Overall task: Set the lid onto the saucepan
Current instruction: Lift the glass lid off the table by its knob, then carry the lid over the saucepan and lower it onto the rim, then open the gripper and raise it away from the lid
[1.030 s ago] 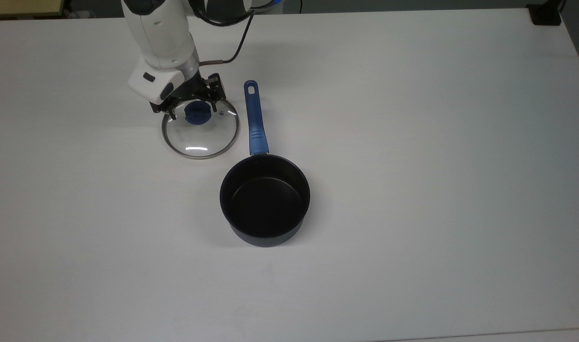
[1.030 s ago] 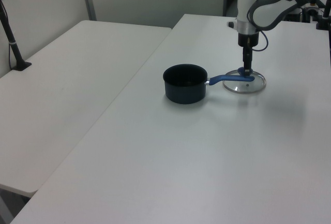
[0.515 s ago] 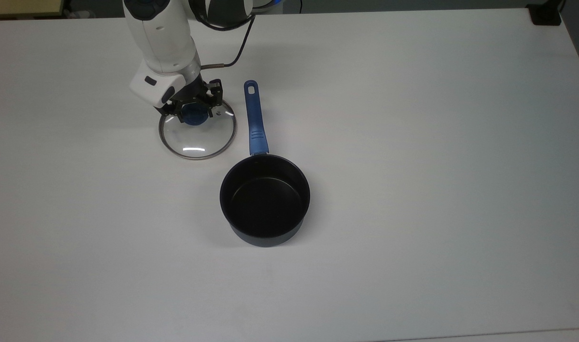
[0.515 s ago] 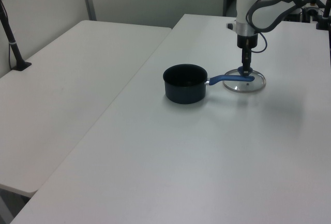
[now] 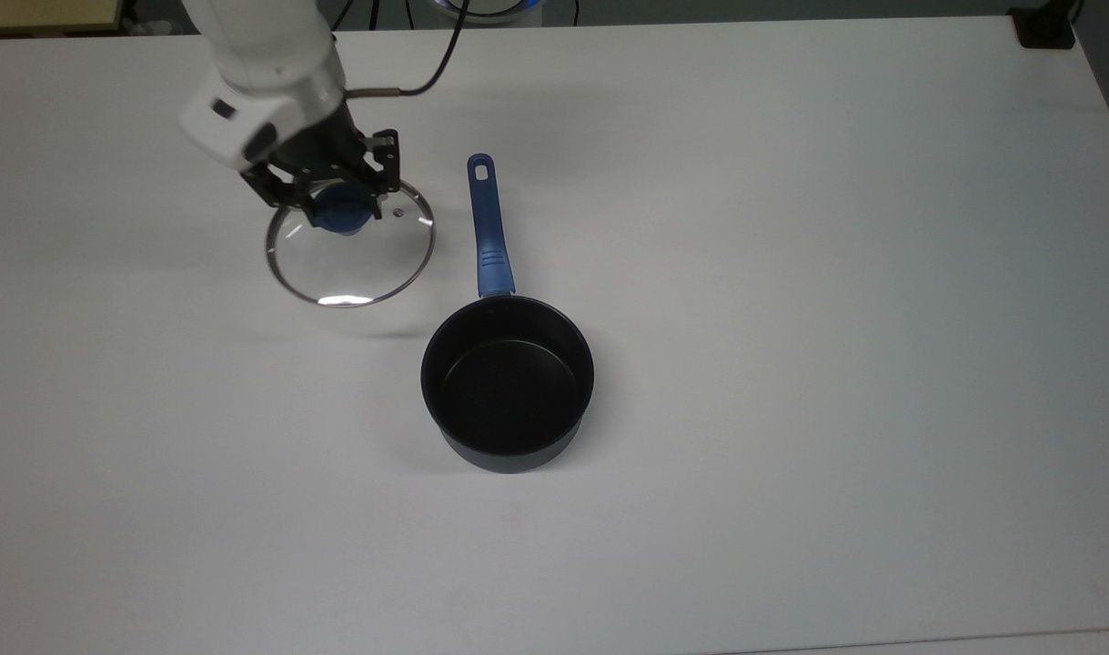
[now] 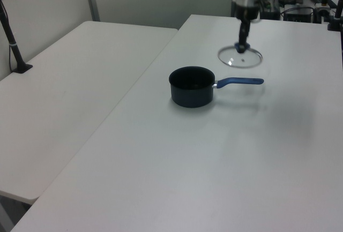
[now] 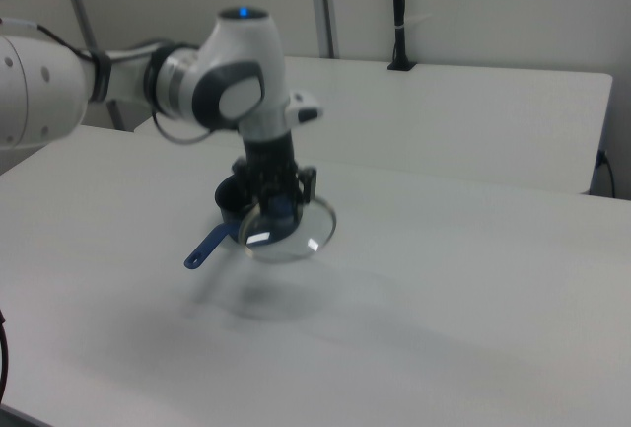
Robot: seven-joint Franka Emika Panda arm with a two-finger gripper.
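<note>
Above the white counter (image 5: 791, 273), the pincer (image 5: 336, 202) grips the round clear glass lid (image 5: 349, 250) by its blue knob, airborne beside the uncovered dark blue-handled saucepan (image 5: 507, 382).

Top view looks straight down; left and right views face the table (image 5: 791, 273) obliquely.

Small round dark saucepan (image 5: 508, 382): on white table (image 5: 791, 273), long handle toward the top view's top. Round clear glass lid (image 5: 349, 244): above the table, at the top view's upper left of the saucepan.
</note>
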